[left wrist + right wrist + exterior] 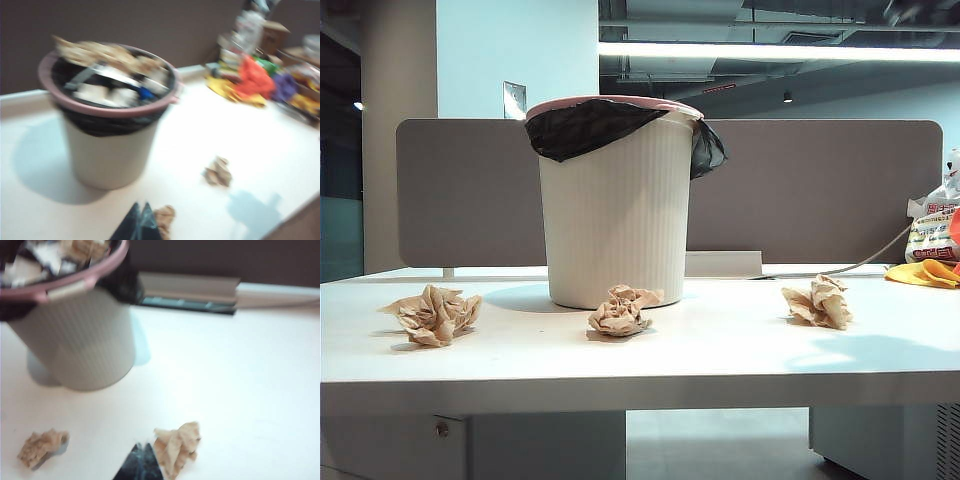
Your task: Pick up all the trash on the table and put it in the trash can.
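Exterior view shows us neither arm. Both wrist views are blurred. Our left gripper point(141, 220) reads as closed and empty, a paper ball point(165, 218) well below its tips. Our right gripper point(141, 462), closed and empty, is high above the table; trash can point(75, 335) stands beyond on the table point(240, 370).

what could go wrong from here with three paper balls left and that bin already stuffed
The trash can already looks heaped to its pink rim, so added paper may roll off. The right gripper is shut high above the right paper ball and could nudge it away if it comes down still shut. The left gripper, blurred, is high above the table.
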### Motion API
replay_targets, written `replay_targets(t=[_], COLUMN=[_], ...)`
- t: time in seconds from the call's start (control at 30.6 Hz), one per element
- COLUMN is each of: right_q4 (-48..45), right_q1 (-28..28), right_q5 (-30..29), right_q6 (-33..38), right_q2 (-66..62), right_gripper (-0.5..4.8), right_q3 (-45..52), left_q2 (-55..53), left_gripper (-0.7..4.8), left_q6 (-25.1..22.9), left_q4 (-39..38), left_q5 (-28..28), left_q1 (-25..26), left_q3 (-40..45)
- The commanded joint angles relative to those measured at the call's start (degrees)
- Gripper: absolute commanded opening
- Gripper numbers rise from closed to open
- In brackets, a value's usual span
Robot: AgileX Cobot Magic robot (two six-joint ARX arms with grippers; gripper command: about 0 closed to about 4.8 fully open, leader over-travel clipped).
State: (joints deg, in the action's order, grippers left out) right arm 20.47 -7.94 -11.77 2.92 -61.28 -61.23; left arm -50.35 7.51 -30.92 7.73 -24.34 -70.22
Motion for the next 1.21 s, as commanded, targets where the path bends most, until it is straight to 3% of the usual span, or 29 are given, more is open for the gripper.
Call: replay_targets(t=[0.03, 0.33, 0.65, 0.75, 0.85, 1.11, 1.21], right_q4=[-1.0, -2.8, -8.9, -10.1, -10.9, -15.3, -18.0], right_q1=[-0.6, -0.7, -1.3, -1.3, -1.3, -2.3, -2.8], right_q5=[-0.2, 0.1, 0.9, 0.9, 0.9, 1.4, 4.4], right_q6=[-0.6, -2.1, -3.2, -3.1, -3.1, -2.5, -2.4], right_q2=[-4.2, -16.7, -27.6, -30.4, -33.1, -38.7, -40.5], right_gripper=[-0.02, 0.0, 0.11, 2.05, 4.77, 4.79, 4.79], right_q3=[-0.3, -0.3, -0.3, -0.4, -0.4, -0.7, -0.7], left_q2=[-4.9, -18.4, -26.3, -27.5, -28.5, -29.4, -29.4], left_gripper=[-0.06, -0.06, -0.06, -0.05, -0.06, -0.05, -0.06], left_q6=[0.0, 0.0, -0.1, -0.5, -0.5, -2.4, -3.0], left_q4=[0.2, 2.0, 9.7, 11.4, 11.3, 8.7, 7.6], left_q5=[-4.6, -5.1, -3.5, -3.5, -3.5, -3.7, -3.7], left_q1=[-5.4, -11.8, -12.1, -12.1, -12.1, -12.1, -12.0], left_q3=[-1.9, -3.3, -3.2, -3.2, -3.2, -3.2, -3.2])
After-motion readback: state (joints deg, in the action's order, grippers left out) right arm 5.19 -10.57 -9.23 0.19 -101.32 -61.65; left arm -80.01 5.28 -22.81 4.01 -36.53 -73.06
